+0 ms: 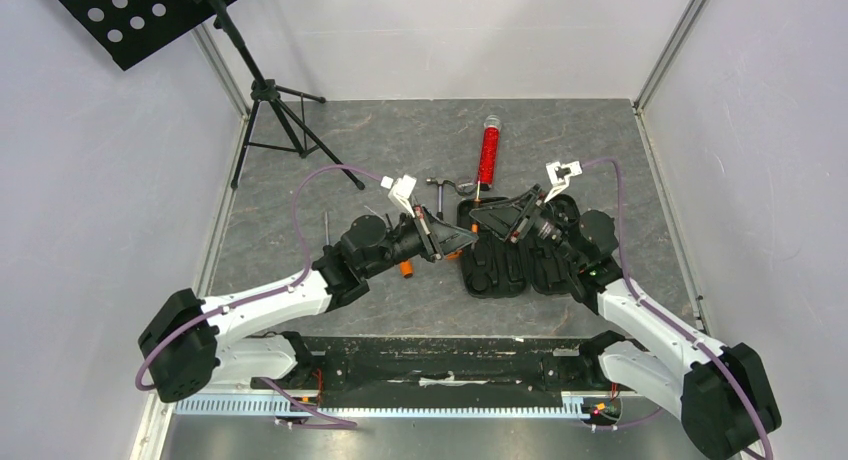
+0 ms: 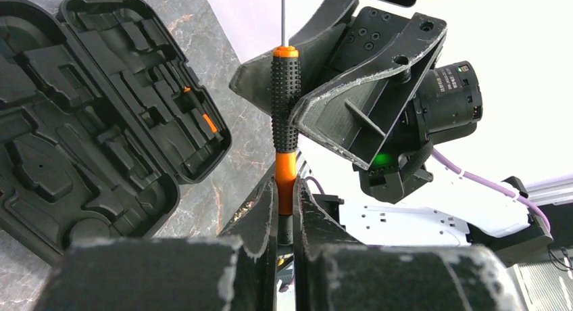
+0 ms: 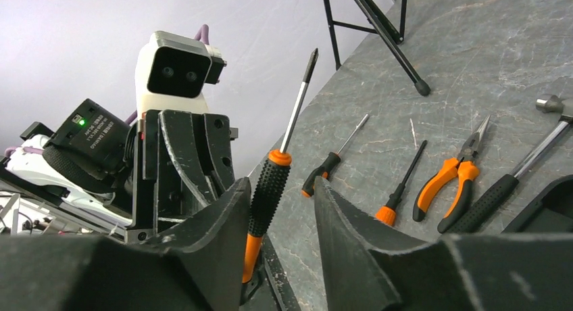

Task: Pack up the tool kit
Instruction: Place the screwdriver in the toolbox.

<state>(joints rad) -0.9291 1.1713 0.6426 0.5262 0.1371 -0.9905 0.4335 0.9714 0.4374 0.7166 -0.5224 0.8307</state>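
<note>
The tool kit's black case [image 1: 520, 265] lies open on the table, its moulded slots [image 2: 101, 122] showing. My left gripper [image 2: 285, 196] is shut on the orange lower end of an orange-and-black screwdriver [image 2: 285, 108] and holds it upright in the air beside the case. My right gripper [image 3: 282, 184] is open around the same screwdriver's [image 3: 269, 189] studded black grip. One finger [image 3: 223, 216] sits against the grip. The other finger [image 3: 351, 223] stands off it with a clear gap.
Two small screwdrivers [image 3: 328, 165] [image 3: 402, 186], pliers [image 3: 454, 179] and a hammer [image 3: 520, 169] lie on the table to the left of the case. A red tube [image 1: 488, 155] lies further back. A black tripod stand [image 1: 275, 110] is at the back left.
</note>
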